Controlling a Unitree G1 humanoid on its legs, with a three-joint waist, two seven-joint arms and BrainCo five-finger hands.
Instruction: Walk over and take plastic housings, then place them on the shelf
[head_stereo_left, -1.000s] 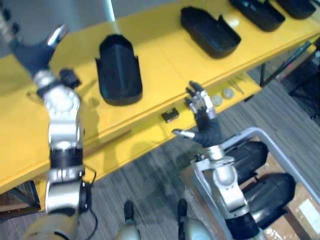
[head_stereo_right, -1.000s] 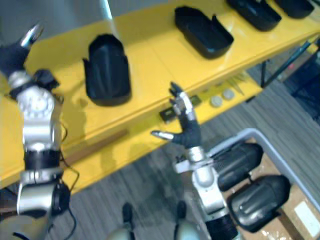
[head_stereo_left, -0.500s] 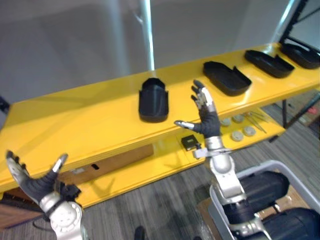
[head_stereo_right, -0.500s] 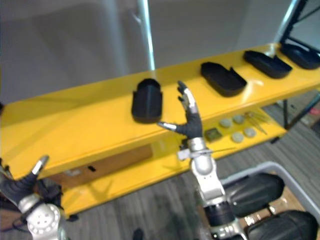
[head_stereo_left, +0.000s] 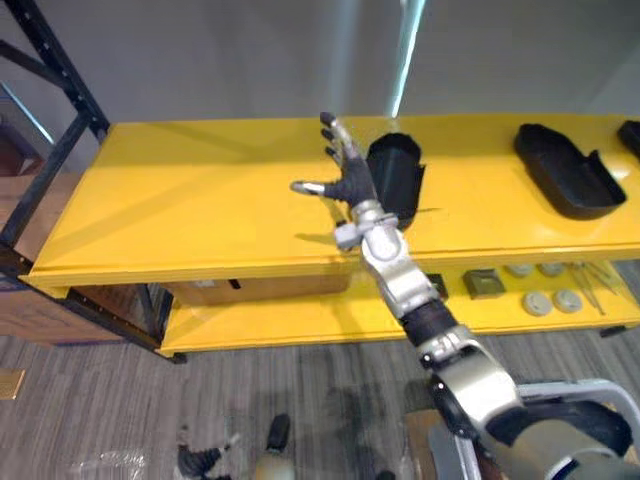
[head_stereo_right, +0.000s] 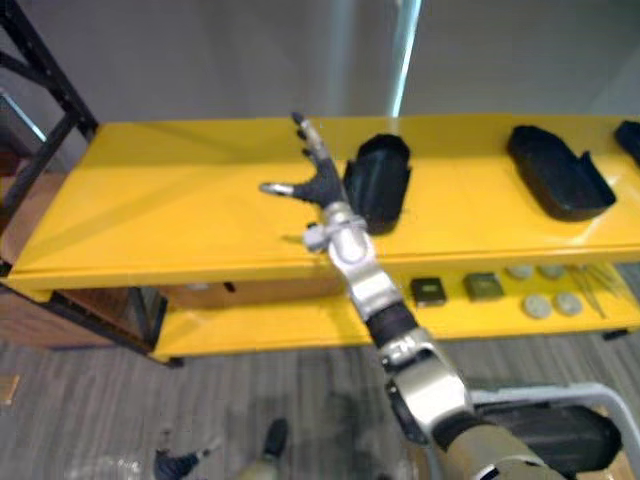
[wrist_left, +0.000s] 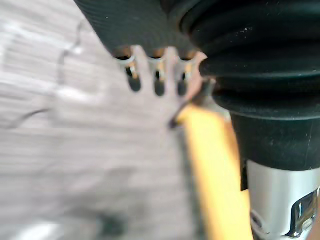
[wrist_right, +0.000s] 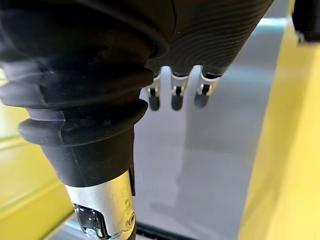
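Several black plastic housings lie on the yellow shelf: one near the middle, a longer one to the right, and the tip of another at the right edge. My right hand is raised over the shelf's front, just left of the middle housing, open with fingers spread and holding nothing. In the right wrist view its fingers point at the grey wall. My left hand hangs low over the floor beside a yellow edge, fingers straight and empty.
The lower yellow shelf carries small boxes and round discs. A grey bin with a black housing in it stands at the lower right. A black rack post rises at the upper left.
The camera has swung left, so the whole picture shifted. My right hand has risen from the shelf's front edge to over its top. My left hand has dropped to the bottom of the eye views.
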